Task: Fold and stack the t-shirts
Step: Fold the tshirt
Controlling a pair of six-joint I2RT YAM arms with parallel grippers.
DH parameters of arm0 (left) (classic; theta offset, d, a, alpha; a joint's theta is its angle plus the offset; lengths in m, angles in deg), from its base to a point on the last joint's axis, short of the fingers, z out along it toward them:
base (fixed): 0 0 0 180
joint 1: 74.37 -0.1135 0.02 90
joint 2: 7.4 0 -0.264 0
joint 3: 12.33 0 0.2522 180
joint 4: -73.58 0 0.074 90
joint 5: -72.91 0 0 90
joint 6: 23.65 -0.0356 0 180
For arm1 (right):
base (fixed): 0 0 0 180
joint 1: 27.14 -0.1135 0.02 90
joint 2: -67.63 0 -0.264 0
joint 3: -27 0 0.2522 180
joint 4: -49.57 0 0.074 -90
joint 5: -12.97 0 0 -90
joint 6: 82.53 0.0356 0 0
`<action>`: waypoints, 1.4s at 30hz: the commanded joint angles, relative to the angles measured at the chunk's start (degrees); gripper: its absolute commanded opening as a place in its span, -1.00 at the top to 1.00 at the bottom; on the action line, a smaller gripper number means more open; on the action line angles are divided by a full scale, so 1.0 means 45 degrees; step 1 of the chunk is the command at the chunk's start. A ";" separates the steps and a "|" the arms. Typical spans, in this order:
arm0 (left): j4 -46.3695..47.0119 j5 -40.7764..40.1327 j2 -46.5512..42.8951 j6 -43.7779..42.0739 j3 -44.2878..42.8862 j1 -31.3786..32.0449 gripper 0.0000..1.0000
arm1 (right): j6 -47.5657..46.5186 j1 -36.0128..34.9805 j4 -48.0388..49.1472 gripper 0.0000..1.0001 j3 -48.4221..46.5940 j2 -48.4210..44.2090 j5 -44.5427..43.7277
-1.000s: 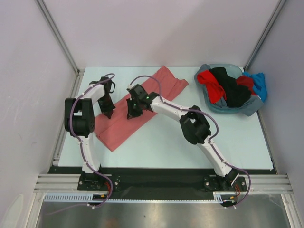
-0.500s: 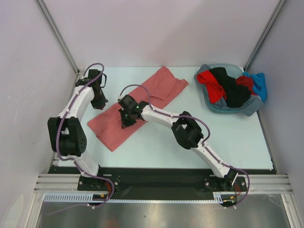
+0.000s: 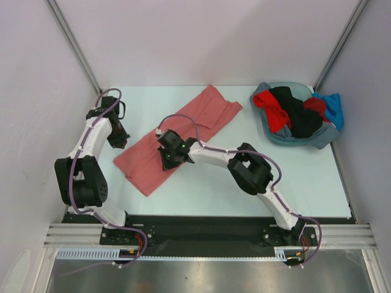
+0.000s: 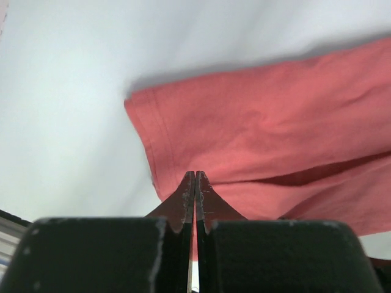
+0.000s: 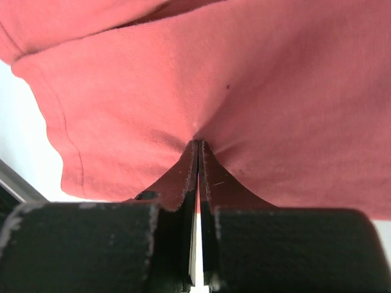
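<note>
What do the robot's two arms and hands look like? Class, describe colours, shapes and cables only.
The left arm and right arm are built from white tube-like links joined by bulky black joint housings. A thin purple cable loops loosely along each arm. The left hand and right hand are black, each with two dark fingers that taper to thin, scuffed tips.

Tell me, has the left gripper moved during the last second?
Yes. The left gripper, closed and empty, moved left, toward the left edge of the table.
</note>
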 commanded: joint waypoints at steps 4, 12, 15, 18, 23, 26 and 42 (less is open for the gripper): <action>0.0369 0.0918 -0.0547 -0.0052 0.0230 -0.0022 0.99 | -0.1106 -0.0318 -0.2926 1.00 0.4104 -0.0452 -0.0728; 0.0545 0.2092 -0.1054 -0.0502 0.1401 0.0114 0.99 | -0.1556 0.0424 -0.2302 1.00 0.7481 -0.2695 -0.0201; 0.0623 0.2347 -0.1406 -0.0404 0.1889 0.0620 0.99 | -0.1752 0.0599 -0.1970 1.00 0.9414 -0.3808 -0.0085; 0.0721 0.2444 -0.1602 -0.0093 0.2319 0.1399 1.00 | -0.1538 0.0814 -0.1813 1.00 1.1368 -0.4651 0.0033; 0.0975 0.2542 -0.1253 0.0532 0.2613 0.3040 0.99 | -0.0057 0.1342 -0.1443 1.00 1.4452 -0.7068 0.0905; 0.1111 0.2951 -0.0822 0.0845 0.2458 0.3765 0.99 | 0.0357 0.1692 -0.1890 1.00 1.4770 -0.8323 0.0657; 0.2202 0.4317 0.2185 0.0923 -0.1642 0.4939 1.00 | 0.0026 0.6749 -0.3357 1.00 0.6027 -0.7763 -0.1705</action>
